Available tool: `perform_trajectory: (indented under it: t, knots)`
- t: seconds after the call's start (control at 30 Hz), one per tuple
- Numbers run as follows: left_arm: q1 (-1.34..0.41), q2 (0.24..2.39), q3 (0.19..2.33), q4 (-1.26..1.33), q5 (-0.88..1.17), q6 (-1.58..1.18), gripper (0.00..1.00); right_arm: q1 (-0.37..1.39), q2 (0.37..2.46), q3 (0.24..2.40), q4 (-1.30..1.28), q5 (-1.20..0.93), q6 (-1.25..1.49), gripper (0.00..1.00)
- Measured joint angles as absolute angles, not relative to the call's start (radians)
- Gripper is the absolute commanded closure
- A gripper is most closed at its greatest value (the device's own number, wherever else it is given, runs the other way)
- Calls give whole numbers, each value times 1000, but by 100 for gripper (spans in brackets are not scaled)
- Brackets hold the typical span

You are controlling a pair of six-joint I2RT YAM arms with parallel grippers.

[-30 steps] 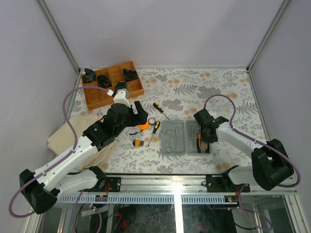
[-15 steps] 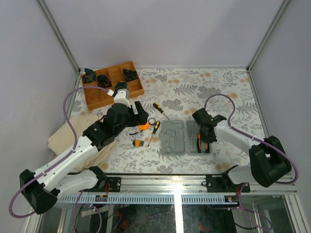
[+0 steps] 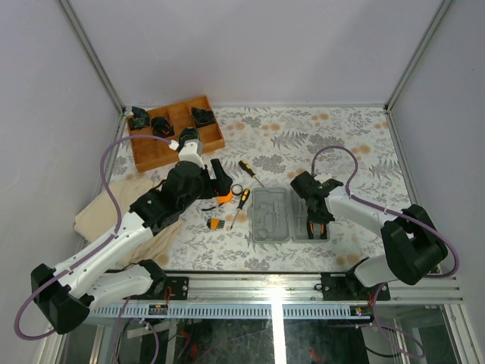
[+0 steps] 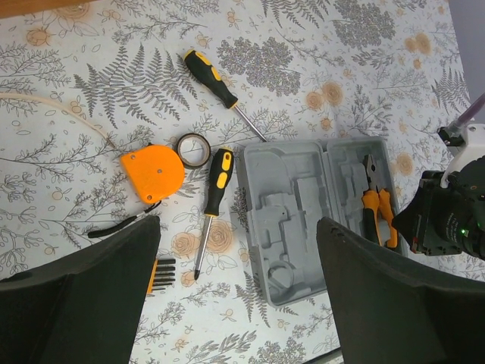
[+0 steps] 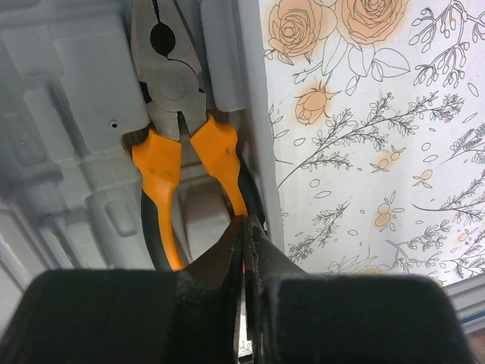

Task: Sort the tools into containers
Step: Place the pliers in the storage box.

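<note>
Pliers [image 5: 176, 91] lie in right half of case [image 4: 303, 189], near table [image 4: 341, 45] front edge; probably heavy, stiff; grab the rubbery handles. Right claw [image 5: 244, 227] closed, tips at handle. Left claw [image 4: 239, 224] open above tape measure [image 4: 151, 172].

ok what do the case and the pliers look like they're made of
The case looks like moulded grey plastic, matte, with formed recesses. The pliers: dull grey metal head, likely steel; glossy orange handles, probably rubber or plastic sleeves.
</note>
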State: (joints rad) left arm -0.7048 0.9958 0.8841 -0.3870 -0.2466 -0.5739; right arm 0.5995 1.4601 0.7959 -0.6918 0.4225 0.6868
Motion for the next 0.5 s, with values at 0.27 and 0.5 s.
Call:
perform_trajectory:
  t: [0.27,0.5]
  knots:
    - [-705,998,884,-391,-248,-583,17,606,1457,794,-688,426,680,96]
    - [-698,998,884,-400,-257,-583,17,606,1443,811,-685,392,651,95]
